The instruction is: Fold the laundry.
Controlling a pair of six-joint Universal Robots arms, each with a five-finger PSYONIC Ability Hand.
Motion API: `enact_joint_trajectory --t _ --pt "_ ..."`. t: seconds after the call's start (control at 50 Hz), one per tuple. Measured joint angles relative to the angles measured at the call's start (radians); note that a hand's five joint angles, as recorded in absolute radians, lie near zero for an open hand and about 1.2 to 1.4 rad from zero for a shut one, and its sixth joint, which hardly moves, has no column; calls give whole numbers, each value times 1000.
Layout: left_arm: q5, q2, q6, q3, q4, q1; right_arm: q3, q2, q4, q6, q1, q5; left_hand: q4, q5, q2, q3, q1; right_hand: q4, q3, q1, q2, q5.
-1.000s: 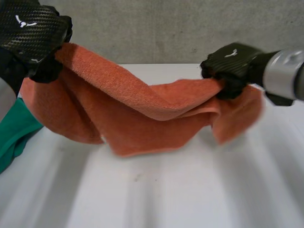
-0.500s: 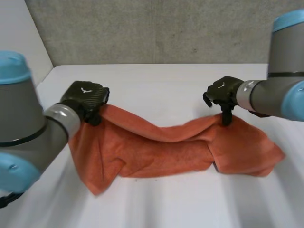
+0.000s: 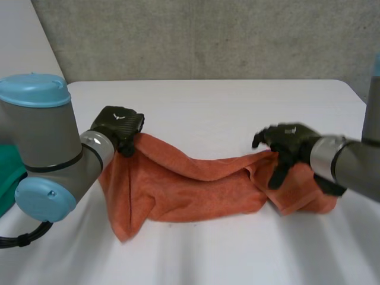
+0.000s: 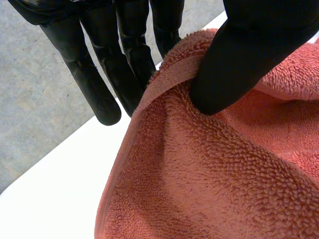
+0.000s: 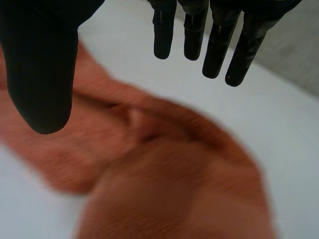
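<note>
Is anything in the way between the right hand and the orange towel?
Nothing visible. The right hand is open directly over the towel's right end. The left hand pinches the hem at the other end, and the green cloth lies far off beside the left arm.

Orange towel [image 3: 196, 190] on table [image 3: 225, 101], left hand [image 3: 119, 126] at corner, right hand [image 3: 288, 139] above

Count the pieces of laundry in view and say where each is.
2. The orange terry towel lies bunched mid-table, its edge pinched by the left hand. A green cloth peeks out beside the left arm, partly hidden.
</note>
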Motion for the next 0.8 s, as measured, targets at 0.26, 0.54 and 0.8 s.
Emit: enact_joint_trajectory --t 0.26,0.54,0.8 --pt "2 1 3 -41 0 8 390 -106 -326 -4 5 51 0 0 0 0 0 14 15 18 0 18" --pt "3 -7 4 -56 4 16 446 1 -566 -161 7 206 0 0 0 0 0 112 114 103 127 102" --pt "1 -19 15 -51 36 19 371 32 -606 -214 -2 194 0 0 0 0 0 820 811 648 834 783"
